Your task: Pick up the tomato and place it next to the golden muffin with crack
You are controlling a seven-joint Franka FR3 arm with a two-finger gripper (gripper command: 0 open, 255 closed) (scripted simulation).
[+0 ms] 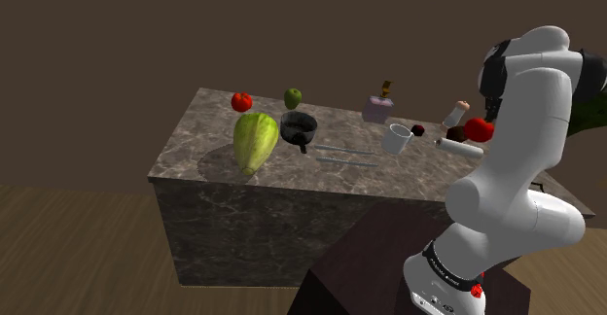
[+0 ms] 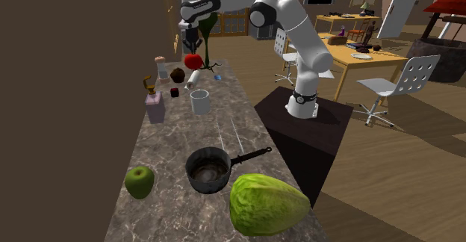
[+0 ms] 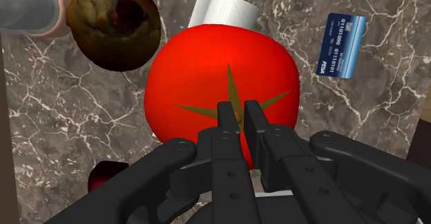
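Observation:
A red tomato (image 3: 221,77) with a brown star-shaped stem mark hangs just above the marble counter (image 2: 172,140), and my gripper (image 3: 238,115) is shut on its top. From the second exterior view the gripper (image 2: 191,48) points down over the tomato (image 2: 193,60) at the counter's far end. The golden-brown muffin (image 3: 114,22) with a dark crack stands on the counter close beside the tomato. In the shoulder view the tomato (image 1: 478,128) hovers by the muffin (image 1: 455,134), partly behind my arm.
Under the tomato lies a white roll (image 3: 224,10); a blue card (image 3: 343,46) and a small dark red thing (image 3: 107,178) lie nearby. Along the counter stand a shaker (image 2: 162,67), white cup (image 2: 199,101), purple bottle (image 2: 154,107), pan (image 2: 207,169), green apple (image 2: 139,181), lettuce (image 2: 267,203). Another red fruit (image 1: 241,101) sits far off.

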